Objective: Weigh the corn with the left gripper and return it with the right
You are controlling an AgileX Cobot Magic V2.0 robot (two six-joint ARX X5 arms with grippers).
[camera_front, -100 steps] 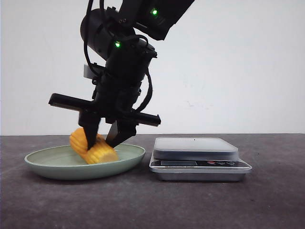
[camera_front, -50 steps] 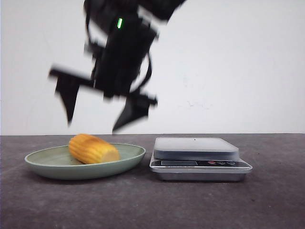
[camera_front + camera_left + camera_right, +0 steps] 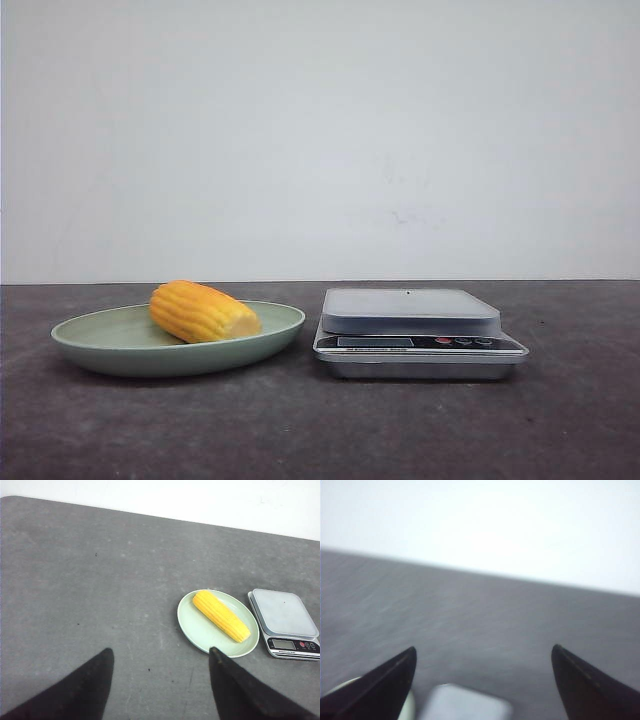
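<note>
The yellow-orange corn lies on its side on the pale green plate at the left of the table. It also shows in the left wrist view, on the plate. The silver scale stands right of the plate with nothing on its platform; the left wrist view shows it too. No arm shows in the front view. My left gripper is open and empty, high above the table. My right gripper is open and empty; its view is blurred, with the scale below it.
The dark grey table meets a plain white wall at the back. In the left wrist view a wide stretch of bare table lies beside the plate. The plate's edge shows faintly in the right wrist view.
The arm that was at the corn on the plate has let go, opened, risen and left the front view. The corn stays on the plate, shifted slightly.
</note>
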